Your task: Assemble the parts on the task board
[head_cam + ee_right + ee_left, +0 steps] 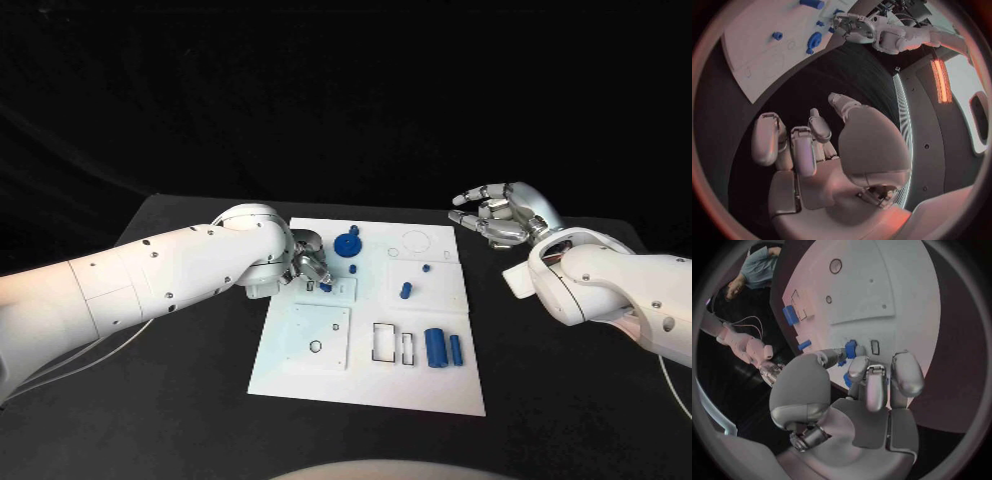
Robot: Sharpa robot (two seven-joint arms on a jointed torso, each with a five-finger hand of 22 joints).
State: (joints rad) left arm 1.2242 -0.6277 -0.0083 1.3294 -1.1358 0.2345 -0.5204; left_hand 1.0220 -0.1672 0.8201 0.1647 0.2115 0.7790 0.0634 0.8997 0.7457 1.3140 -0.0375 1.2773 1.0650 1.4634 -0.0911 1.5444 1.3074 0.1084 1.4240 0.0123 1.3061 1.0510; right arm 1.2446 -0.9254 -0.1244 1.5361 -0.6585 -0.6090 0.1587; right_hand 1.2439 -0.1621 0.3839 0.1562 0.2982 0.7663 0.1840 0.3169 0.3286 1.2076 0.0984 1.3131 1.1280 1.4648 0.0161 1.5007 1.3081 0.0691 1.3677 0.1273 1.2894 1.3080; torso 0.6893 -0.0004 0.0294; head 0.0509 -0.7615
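Nearest the head camera is the board's [368,385] front edge; the white plate lies mid-bench [188,420], its long axis running away from the robot. Just behind that edge two blue cylinders [444,348] stand side by side beside a rectangular slot.

Further back the left hand [307,265] hangs over the board's left edge, fingers curled down around a small blue part [851,349]. It looks pinched between thumb and a finger, though whether it is lifted or seated I cannot tell. A blue gear [346,243] lies just beyond that hand.

Blue pieces I can count in the head view: two cylinders, one gear, a small one just behind it, three small ones mid-board, plus the one at the left fingers.

The right hand [500,213] floats off the board's far right corner, loosely curled and holding nothing. The left hand is far nearer the parts, so the next placement is probably its job.
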